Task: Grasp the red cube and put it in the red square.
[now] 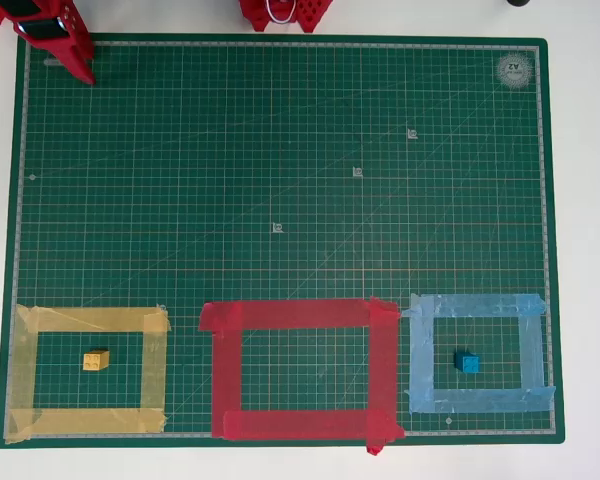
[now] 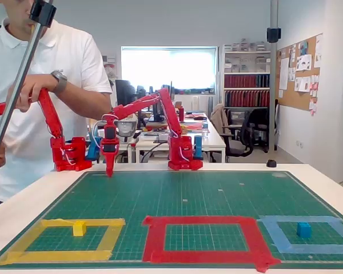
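Gripper (image 2: 109, 170) points down at the mat's (image 1: 280, 150) far left corner; it's holding nothing, but whether it's parted, you cannot tell. Red square (image 1: 298, 313) sits empty near centre. You must first find the red cube.

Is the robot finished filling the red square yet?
Not yet: the red square is empty. The gripper is at the mat's far corner; it holds nothing. The yellow cube sits in the yellow frame, blue cube in the blue frame.
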### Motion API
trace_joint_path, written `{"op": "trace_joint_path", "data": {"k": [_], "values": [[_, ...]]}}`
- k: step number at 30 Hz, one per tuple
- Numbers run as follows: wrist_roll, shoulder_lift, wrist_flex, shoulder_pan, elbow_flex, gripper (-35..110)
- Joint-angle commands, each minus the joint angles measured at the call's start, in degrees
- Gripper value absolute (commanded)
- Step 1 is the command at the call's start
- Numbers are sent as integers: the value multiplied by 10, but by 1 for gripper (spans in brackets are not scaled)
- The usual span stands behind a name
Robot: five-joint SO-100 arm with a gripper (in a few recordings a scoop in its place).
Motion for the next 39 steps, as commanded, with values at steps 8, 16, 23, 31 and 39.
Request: {"op": "trace_joint_path", "data": {"k": [8, 16, 23, 31, 39], "values": [[-6, 45, 8, 7, 4, 22], [4, 67, 8, 16, 2, 19], [19, 89, 8, 20, 13, -1], [19, 108, 8, 29, 24, -1], [15, 173, -3, -39, -18, -1]]}}
